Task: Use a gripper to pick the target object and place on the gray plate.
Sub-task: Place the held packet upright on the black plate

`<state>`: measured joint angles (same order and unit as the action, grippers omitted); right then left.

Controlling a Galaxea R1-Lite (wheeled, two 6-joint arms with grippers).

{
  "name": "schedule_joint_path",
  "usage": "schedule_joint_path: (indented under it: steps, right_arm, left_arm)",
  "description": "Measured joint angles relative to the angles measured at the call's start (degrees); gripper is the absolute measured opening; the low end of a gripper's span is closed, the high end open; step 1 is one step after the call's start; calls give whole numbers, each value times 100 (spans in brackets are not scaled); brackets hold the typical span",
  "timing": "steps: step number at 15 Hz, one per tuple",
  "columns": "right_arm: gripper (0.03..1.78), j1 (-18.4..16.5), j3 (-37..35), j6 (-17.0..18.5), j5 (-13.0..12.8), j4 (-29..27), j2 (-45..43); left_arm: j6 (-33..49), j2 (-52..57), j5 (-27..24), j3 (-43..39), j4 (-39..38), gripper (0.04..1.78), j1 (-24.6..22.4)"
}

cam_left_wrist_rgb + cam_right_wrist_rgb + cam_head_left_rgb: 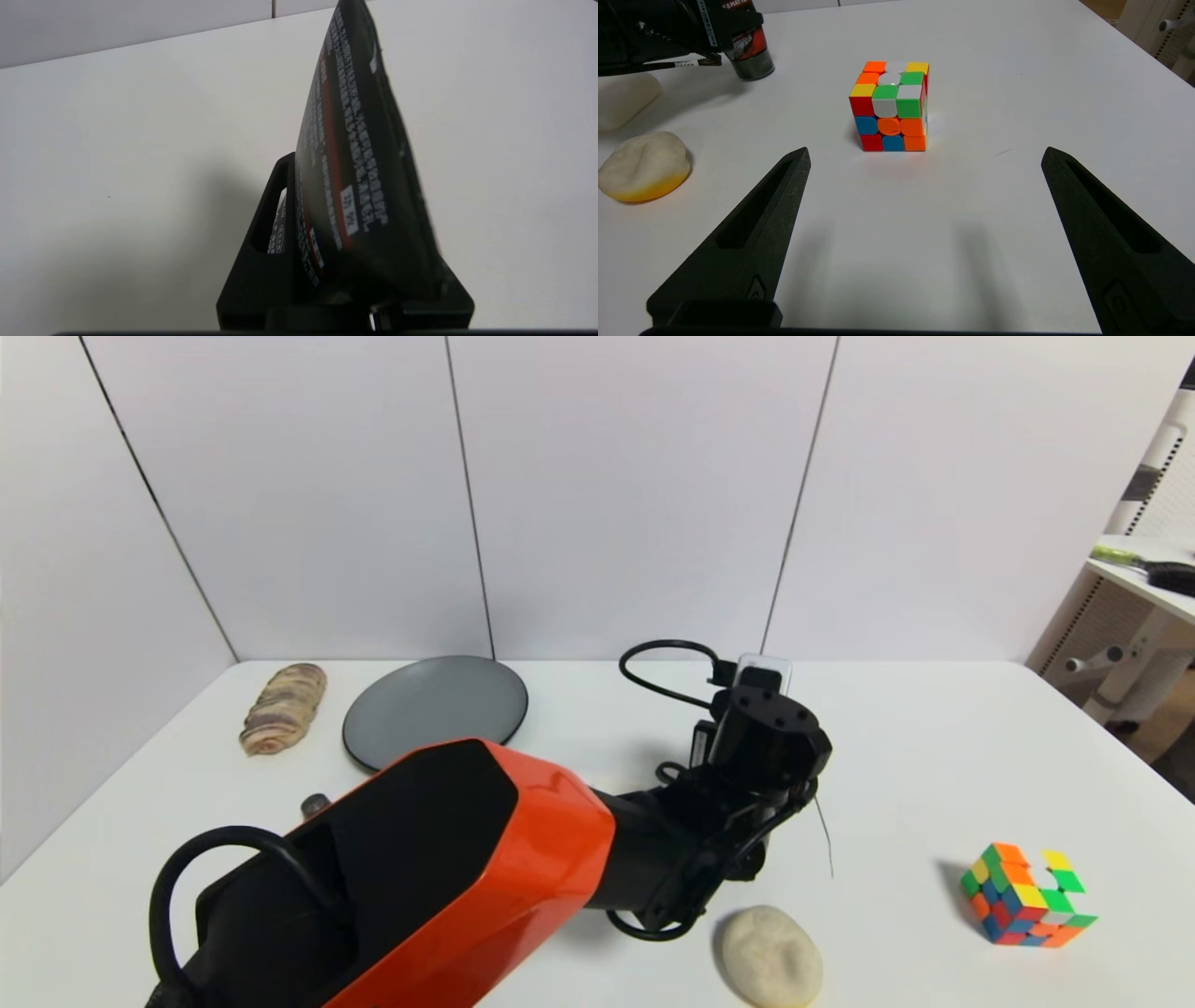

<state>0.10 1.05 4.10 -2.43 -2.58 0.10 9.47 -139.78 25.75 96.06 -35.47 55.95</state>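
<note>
Clamped between the left gripper's [345,298] fingers, the black tube [359,154] shows white and red print too blurred to read, while the right gripper [924,242] gapes wide, holding nothing, near a puzzle cube [891,106].

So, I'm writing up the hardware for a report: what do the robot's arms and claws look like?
The left arm has a glossy orange shell over black, ending in a black wrist block with looping black cables. Its left claw is matte black. The right claw has two long, tapered, matte black fingers, each with a slotted recess. The right arm itself is out of view.
</note>
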Motion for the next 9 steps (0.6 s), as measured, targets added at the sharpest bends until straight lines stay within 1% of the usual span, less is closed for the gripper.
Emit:
schedule_joint_path:
  steps: [3, 6, 9]
  right_arm:
    - [171, -2, 0, 0, 0, -2, 0]
    - [171, -2, 0, 1, 0, -5, 0]
    - [171, -2, 0, -5, 0, -5, 0]
  left_arm:
    - [-63, 196, -4, 0, 28, 43, -11]
    - [-346, 551, -17, 0, 96, 43, -67]
    - [-642, 1134, -30, -6, 378, 43, -318]
